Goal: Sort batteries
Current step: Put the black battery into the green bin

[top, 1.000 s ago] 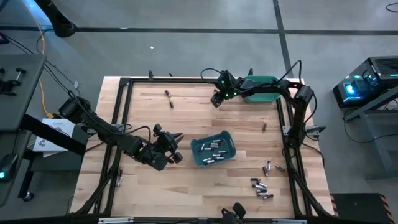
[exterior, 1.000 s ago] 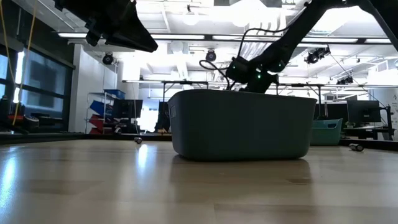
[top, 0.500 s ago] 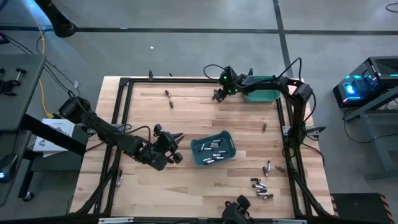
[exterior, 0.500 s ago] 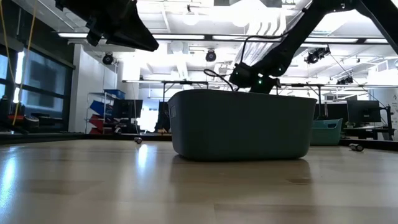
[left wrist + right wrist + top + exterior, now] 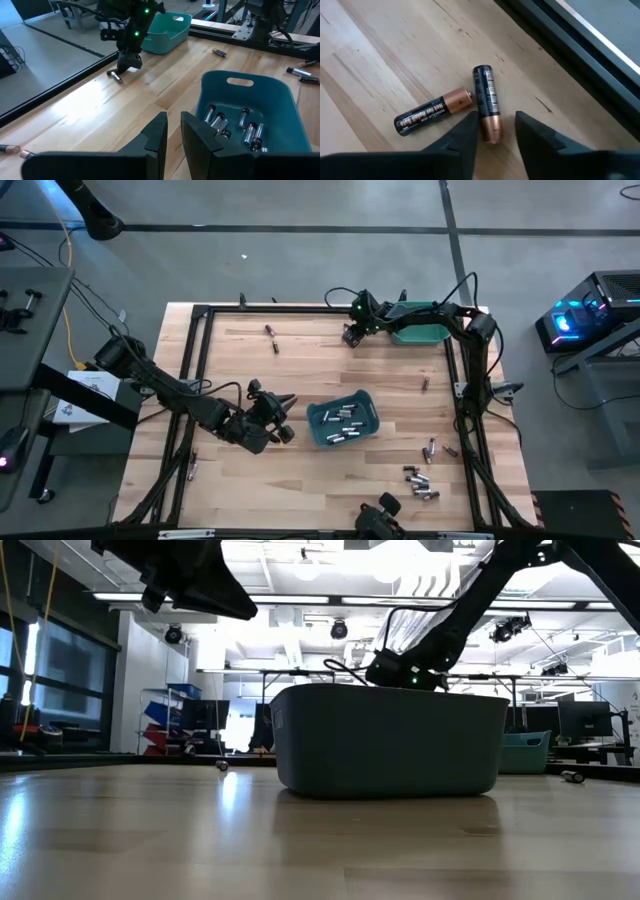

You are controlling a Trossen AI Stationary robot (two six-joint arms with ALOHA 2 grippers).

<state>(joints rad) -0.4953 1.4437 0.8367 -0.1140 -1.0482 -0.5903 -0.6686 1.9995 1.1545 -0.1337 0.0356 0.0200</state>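
Observation:
Two black-and-copper batteries lie on the wood near the table's far edge, one (image 5: 432, 112) beside the other (image 5: 487, 102). My right gripper (image 5: 496, 119) (image 5: 349, 337) points down at them, open, its fingers on either side of the second battery's copper end. My left gripper (image 5: 174, 127) (image 5: 288, 417) hovers left of the near teal bin (image 5: 312, 416), with a narrow empty gap between its fingers. Several batteries (image 5: 235, 125) lie in that bin. My right gripper comes slanting down from above with one finger (image 5: 470, 132) close against the battery's copper end (image 5: 490, 131) and the other finger apart from it. I cannot tell whether it touches. The battery lies flat on the table.
A second teal bin (image 5: 425, 333) stands at the far right corner. Loose batteries lie at the far left (image 5: 271, 332), by the right rail (image 5: 424, 383) and in a cluster at the near right (image 5: 420, 480). A black frame rail (image 5: 300, 309) runs just beyond my right gripper.
My right gripper has sunk toward the table at the far edge, down over the two batteries. My left arm has kept still.

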